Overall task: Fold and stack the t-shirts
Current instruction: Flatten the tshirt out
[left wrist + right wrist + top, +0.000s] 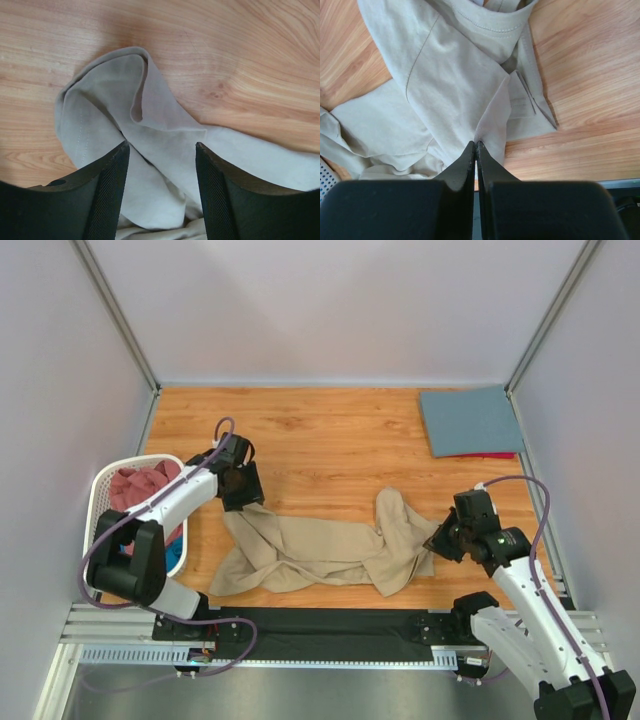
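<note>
I see a wooden tabletop [330, 430] inside white walls [330, 310]. My left claw [161, 150] is spread apart over the tan shirt [300, 550]; my right claw [476, 146] pinches its cloth.

Wooden table [330, 430], crumpled tan t-shirt [320, 550], folded shirt stack [470, 420] far right

Two arms extended, one gripper spread, the other clamped.
The left arm [175, 495] reaches forward, and the left gripper [162, 146] points down with its jaws wide apart. The right arm [530, 590] bends inward, and the right gripper [476, 146] presses its fingers together, pinching a fold of the tan t-shirt [450, 75].
</note>
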Robot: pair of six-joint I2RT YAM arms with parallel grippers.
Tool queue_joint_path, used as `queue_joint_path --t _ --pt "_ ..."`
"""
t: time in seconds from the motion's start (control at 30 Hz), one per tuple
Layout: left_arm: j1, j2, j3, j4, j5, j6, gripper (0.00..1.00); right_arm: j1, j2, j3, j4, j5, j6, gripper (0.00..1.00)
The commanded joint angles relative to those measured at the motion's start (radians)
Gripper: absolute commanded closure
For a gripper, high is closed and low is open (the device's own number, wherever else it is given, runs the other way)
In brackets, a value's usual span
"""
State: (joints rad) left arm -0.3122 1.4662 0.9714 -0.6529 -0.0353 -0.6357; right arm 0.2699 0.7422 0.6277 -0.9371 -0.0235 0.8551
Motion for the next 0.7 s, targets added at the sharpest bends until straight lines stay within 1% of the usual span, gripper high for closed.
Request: queue_joint_path --t 0.0,0.17,0.27,0.3,0.37,0.4,0.43,0.47,0.5,0.53,0.57,0.6,0.67 --pt "0.005 0.043 0.033 0.045 -0.008 -0.03 0.37 0.002 -0.014 0.041 0.046 -0.044 -0.028 1.0" --pt "0.005 0.103 0.041 0.058 -0.015 -0.038 0.38 0.002 -0.01 0.05 0.05 -0.062 -0.028 1.0" --pt "0.005 0.131 0.055 0.076 -0.029 -0.035 0.41 0.002 -0.017 0.049 0.05 -0.058 -0.034 1.0" --pt "0.005 0.14 0.067 0.079 -0.034 -0.032 0.48 0.002 -0.015 0.049 0.055 -0.055 -0.037 1.0" --pt "0.005 0.149 0.085 0.069 -0.058 -0.024 0.59 0.002 -0.01 0.052 0.061 -0.052 -0.042 1.0" --pt "0.005 0.154 0.107 0.052 -0.067 -0.021 0.73 0.002 -0.004 0.055 0.07 -0.047 -0.039 1.0" --pt "0.007 0.157 0.119 0.036 -0.08 -0.016 0.79 0.002 0.002 0.062 0.073 -0.046 -0.036 1.0" --pt "0.007 0.155 0.134 0.018 -0.087 -0.009 0.93 0.0 0.006 0.069 0.075 -0.044 -0.033 1.0" --pt "0.007 0.145 0.162 -0.017 -0.097 -0.006 1.0 0.002 0.011 0.075 0.084 -0.046 -0.028 1.0" --pt "0.007 0.135 0.182 -0.051 -0.119 -0.001 1.0 0.002 0.023 0.098 0.083 -0.046 -0.03 1.0" --pt "0.007 0.122 0.182 -0.051 -0.133 0.002 1.0 0.0 0.029 0.113 0.08 -0.041 -0.033 1.0" --pt "0.007 0.087 0.194 -0.079 -0.15 0.005 1.0 0.002 0.036 0.131 0.075 -0.023 -0.034 1.0" --pt "0.007 0.042 0.21 -0.121 -0.201 0.013 1.0 0.002 0.068 0.216 0.055 0.006 -0.05 1.0"
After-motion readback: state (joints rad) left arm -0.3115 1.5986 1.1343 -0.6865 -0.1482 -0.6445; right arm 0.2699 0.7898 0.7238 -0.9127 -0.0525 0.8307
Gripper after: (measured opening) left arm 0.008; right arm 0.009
